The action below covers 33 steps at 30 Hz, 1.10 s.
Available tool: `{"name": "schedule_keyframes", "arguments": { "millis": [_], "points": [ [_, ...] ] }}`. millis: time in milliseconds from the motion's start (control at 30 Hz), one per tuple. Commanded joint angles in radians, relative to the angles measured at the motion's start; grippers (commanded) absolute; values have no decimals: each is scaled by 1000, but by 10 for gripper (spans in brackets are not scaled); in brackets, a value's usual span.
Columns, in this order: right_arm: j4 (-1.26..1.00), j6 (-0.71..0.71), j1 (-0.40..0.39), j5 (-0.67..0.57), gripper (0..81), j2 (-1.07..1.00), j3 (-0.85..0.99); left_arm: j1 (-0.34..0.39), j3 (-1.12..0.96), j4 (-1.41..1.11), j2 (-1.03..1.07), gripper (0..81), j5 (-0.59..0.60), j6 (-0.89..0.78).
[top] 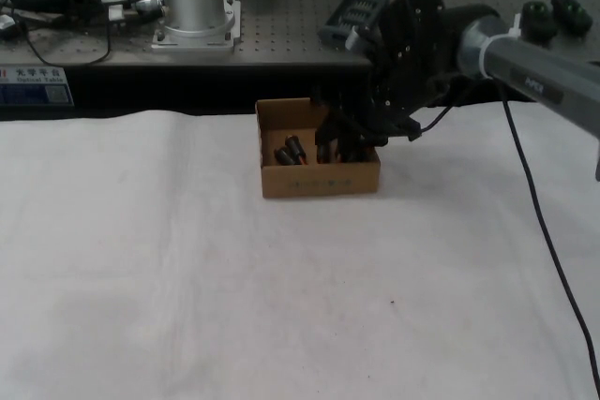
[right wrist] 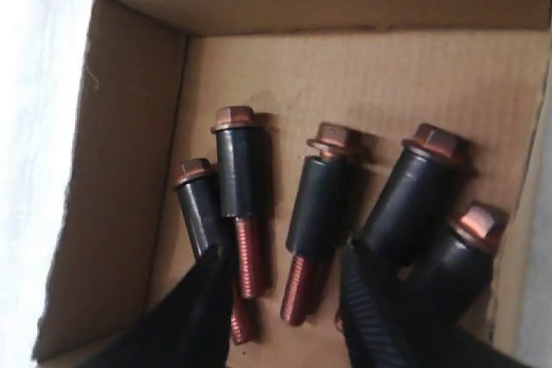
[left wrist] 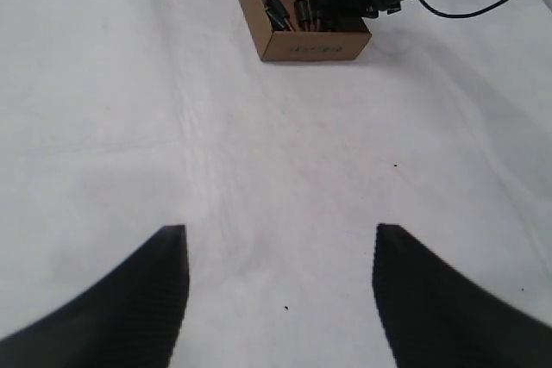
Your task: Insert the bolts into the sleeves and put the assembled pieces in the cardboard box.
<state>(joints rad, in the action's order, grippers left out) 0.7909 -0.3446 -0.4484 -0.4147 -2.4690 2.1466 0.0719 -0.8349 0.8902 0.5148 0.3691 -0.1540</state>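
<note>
The cardboard box stands open on the white cloth at the far middle of the bench. Several assembled pieces, copper bolts in black sleeves, lie side by side on the floor of the box. My right gripper reaches down into the box. It is open, and its fingers stand on either side of the threaded end of one piece without pressing on it. In the high view the right gripper hangs over the box's right half. My left gripper is open over bare cloth, well short of the box.
A black cable trails from the right arm across the cloth on the right. Behind the cloth runs a perforated bench with a metal post base and a dark tool rack. Bare white cloth covers the near and left areas.
</note>
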Motion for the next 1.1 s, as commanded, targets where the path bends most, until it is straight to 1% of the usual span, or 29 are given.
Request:
{"name": "schedule_keyframes", "arguments": {
  "millis": [0, 167, 300, 400, 500, 633, 767, 900, 1000, 1067],
  "points": [
    [17, 9, -1, -15, 295, 48, 13, -2, -7, -2, -5, 452, -7, 12],
    [60, 12, -1, -27, 295, 124, 13, -2, -7, -2, -5, 452, -7, 22],
    [180, 89, -1, -6, 295, 205, 13, -2, -7, -2, -5, 452, -7, 45],
    [296, 172, -1, 74, 295, 283, 13, -2, -4, -2, -5, 452, -18, 74],
    [416, 237, -8, 182, 295, 359, 6, -2, 21, -2, -5, 452, -52, 118],
    [521, 287, -8, 259, 295, 469, -42, -2, 88, -2, -5, 452, -51, 116],
    [520, 301, -8, 294, 295, 610, -178, -2, 158, -2, -5, 452, -37, 110],
    [458, 301, -8, 294, 295, 792, -393, -2, 246, -22, -5, 447, 46, 105],
    [397, 301, -8, 294, 295, 937, -599, -2, 322, -83, -5, 411, 123, 81],
    [357, 301, -8, 294, 295, 1039, -726, -2, 380, -138, -5, 379, 145, 51]
  ]
}}
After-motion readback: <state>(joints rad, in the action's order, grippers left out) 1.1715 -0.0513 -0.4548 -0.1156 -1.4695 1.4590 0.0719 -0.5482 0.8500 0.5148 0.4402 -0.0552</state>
